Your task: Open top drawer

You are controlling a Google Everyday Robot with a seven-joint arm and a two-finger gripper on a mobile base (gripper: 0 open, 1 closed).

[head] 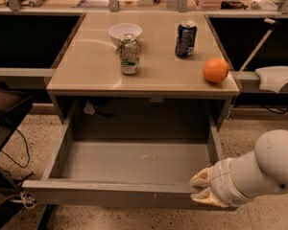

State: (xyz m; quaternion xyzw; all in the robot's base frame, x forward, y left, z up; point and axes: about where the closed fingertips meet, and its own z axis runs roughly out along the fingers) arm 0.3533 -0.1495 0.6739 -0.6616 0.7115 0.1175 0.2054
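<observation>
Already top drawer [110, 193] stood well out; my fingers [207, 188] apart at its front's right end. Next, I judged: back away.

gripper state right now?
Gripper: at the right end of the pulled-out top drawer front; open; whether still opening cannot be told.

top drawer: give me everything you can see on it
The top drawer is a shallow grey box, metal-looking, wide open below the tan tabletop. Its floor shows small white scuffs right of centre. The front panel is flat and handle-less. The tool sits at the front edge's right end, touching it.
</observation>
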